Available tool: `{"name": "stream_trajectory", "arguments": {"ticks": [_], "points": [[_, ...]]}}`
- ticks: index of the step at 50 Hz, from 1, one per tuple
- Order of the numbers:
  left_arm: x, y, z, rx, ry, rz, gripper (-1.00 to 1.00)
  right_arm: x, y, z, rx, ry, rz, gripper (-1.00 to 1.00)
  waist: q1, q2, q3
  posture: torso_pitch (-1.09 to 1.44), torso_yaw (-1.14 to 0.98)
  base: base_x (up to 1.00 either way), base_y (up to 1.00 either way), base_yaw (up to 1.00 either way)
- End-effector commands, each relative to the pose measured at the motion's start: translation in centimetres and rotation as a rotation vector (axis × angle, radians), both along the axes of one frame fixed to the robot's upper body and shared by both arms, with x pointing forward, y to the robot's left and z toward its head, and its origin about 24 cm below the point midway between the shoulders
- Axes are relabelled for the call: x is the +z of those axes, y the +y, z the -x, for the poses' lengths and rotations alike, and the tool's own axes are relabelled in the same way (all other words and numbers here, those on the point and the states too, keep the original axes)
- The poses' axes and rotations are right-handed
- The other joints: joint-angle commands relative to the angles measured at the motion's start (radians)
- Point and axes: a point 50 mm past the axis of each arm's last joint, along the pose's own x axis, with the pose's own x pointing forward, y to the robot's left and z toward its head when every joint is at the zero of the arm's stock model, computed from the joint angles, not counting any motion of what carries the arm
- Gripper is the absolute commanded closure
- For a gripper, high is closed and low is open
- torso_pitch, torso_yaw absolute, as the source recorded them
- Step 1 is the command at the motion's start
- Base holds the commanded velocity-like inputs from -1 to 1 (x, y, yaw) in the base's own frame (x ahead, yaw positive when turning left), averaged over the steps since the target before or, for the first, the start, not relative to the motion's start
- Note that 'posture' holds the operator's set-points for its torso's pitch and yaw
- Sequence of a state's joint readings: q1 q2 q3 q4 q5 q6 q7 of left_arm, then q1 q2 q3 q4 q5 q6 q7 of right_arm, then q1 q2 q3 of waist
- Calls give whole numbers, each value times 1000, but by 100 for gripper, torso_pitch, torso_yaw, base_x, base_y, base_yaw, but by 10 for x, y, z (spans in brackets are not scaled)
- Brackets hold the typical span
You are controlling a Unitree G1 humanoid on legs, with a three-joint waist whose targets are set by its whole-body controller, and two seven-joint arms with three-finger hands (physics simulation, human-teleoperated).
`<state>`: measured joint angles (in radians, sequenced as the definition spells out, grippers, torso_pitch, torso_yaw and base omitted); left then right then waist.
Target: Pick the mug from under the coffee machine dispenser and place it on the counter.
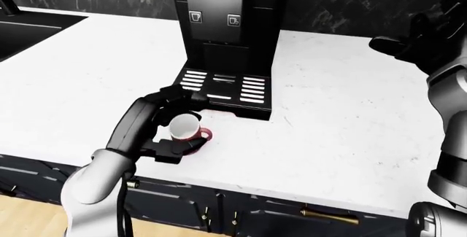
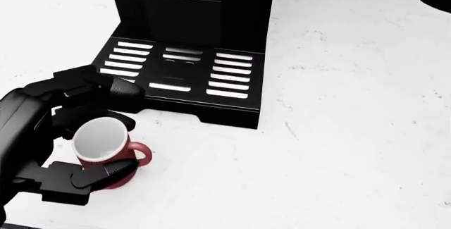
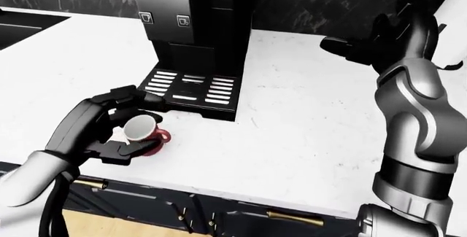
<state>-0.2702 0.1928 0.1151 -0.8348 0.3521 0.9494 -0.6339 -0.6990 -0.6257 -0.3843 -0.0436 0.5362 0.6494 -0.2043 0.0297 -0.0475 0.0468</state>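
Note:
A red mug (image 2: 99,140) with a white inside stands upright on the white counter (image 2: 338,123), just below the bottom-left corner of the coffee machine's slotted drip tray (image 2: 180,73). My left hand (image 2: 129,128) is wrapped round it: fingers (image 2: 106,89) curl over its upper side, and the thumb lies against its base on the lower side. The handle points right, clear of my fingers. My right hand (image 3: 359,48) is raised above the counter at the right of the right-eye view, fingers spread and empty.
The black coffee machine (image 1: 226,29) stands at the top middle against a dark marble wall. A black sink (image 1: 29,29) is set into the counter at the upper left. Dark cabinet fronts (image 1: 255,212) run below the counter's near edge.

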Motion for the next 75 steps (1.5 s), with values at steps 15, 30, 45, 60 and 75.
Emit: {"name": "stream_trajectory", "arguments": {"ticks": [15, 30, 45, 60, 75], "points": [[16, 2, 5, 1, -78, -1, -98, 21, 0, 8, -2, -95, 30, -100, 0, -3, -21, 0, 0, 0, 0, 0], [55, 16, 16, 22, -160, -1, -100, 23, 1, 8, -2, -95, 32, -100, -4, 5, -16, 0, 0, 0, 0, 0], [102, 39, 16, 6, -237, -23, -100, 24, 1, 8, -1, -96, 33, -100, -9, 16, -10, 0, 0, 0, 0, 0], [173, 82, 22, 80, -375, -55, -100, 24, -1, 8, -3, -95, 36, -100, -16, 31, -5, 0, 0, 0, 0, 0], [232, 108, 47, 143, -539, -57, -100, 27, -1, 9, -4, -98, 40, -100, -26, 51, 2, 0, 0, 0, 0, 0]]}}
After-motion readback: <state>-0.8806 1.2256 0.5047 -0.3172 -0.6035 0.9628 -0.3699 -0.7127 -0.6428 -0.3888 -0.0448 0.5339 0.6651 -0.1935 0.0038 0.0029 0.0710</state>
